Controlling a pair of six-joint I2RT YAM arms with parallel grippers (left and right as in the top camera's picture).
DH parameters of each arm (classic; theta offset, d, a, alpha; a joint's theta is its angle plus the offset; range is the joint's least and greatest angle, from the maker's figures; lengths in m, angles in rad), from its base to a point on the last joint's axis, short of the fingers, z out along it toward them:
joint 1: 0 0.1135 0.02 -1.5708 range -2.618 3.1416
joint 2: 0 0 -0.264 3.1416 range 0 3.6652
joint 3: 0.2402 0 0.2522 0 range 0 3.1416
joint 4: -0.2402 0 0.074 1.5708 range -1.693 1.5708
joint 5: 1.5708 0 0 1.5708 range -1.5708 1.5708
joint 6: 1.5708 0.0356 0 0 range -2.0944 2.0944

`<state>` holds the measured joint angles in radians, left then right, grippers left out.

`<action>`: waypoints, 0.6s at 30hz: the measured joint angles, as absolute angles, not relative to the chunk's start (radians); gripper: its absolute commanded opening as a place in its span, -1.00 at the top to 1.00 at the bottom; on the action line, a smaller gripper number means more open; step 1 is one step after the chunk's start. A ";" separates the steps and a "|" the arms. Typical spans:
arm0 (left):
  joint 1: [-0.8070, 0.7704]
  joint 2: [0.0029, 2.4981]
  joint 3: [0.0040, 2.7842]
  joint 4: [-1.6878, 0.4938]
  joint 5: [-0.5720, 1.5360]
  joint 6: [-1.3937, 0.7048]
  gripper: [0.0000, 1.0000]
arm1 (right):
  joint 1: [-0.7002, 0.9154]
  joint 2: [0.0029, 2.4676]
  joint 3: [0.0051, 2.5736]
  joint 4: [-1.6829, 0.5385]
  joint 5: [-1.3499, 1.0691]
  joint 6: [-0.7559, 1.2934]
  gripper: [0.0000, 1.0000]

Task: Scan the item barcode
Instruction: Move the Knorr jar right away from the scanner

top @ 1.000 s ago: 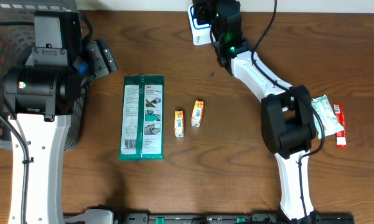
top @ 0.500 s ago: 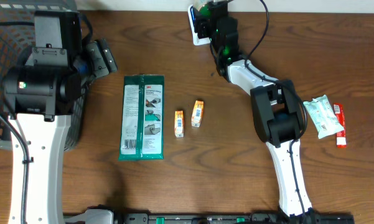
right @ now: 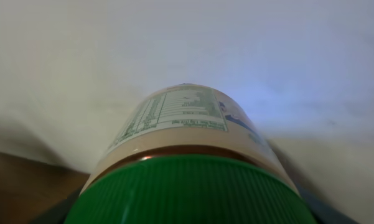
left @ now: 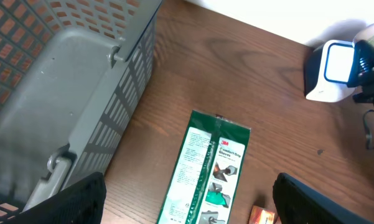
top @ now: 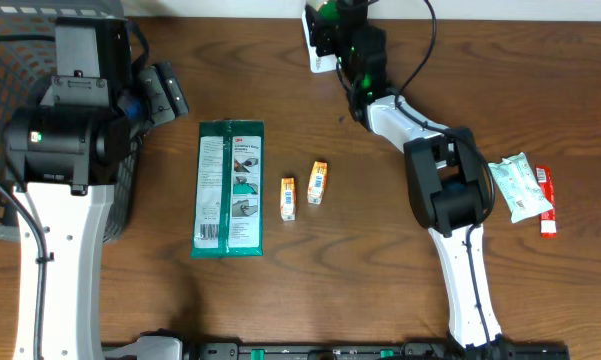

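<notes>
From above, the left gripper (top: 166, 92) is seen beside the gray basket (top: 2, 70), at the left side of the table (top: 360, 260). A long green packet (top: 230, 187) is laid flat near the middle. One little orange box (top: 288, 198) and a second orange box (top: 318, 182) are set just beside it. The right gripper (top: 330, 22) is held at the far edge, right by the white scanner (top: 320, 64). A white and green pouch (top: 518, 185) and a red stick (top: 547, 200) are seen near the right edge.

In the left wrist view, the left gripper's fingers (left: 81, 196) are spread wide apart, and nothing is held between them. The basket wall, the green packet and the scanner are seen below.

In the right wrist view, a bottle (right: 174, 118) with a green lid (right: 193, 193) is clamped in the right gripper. The lid is seen up close, and the label is pointed away toward something pale and blurry.
</notes>
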<state>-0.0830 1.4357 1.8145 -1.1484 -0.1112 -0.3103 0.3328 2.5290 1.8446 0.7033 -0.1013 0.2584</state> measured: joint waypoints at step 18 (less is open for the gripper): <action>-0.083 1.436 1.814 -1.149 -0.111 -0.310 -0.72 | 0.125 1.993 1.848 -0.461 -0.514 0.410 0.98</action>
<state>-0.0830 1.4361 1.8141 -1.1488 -0.1112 -0.3103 0.1253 1.9934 1.8481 -0.4606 -0.5137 0.4099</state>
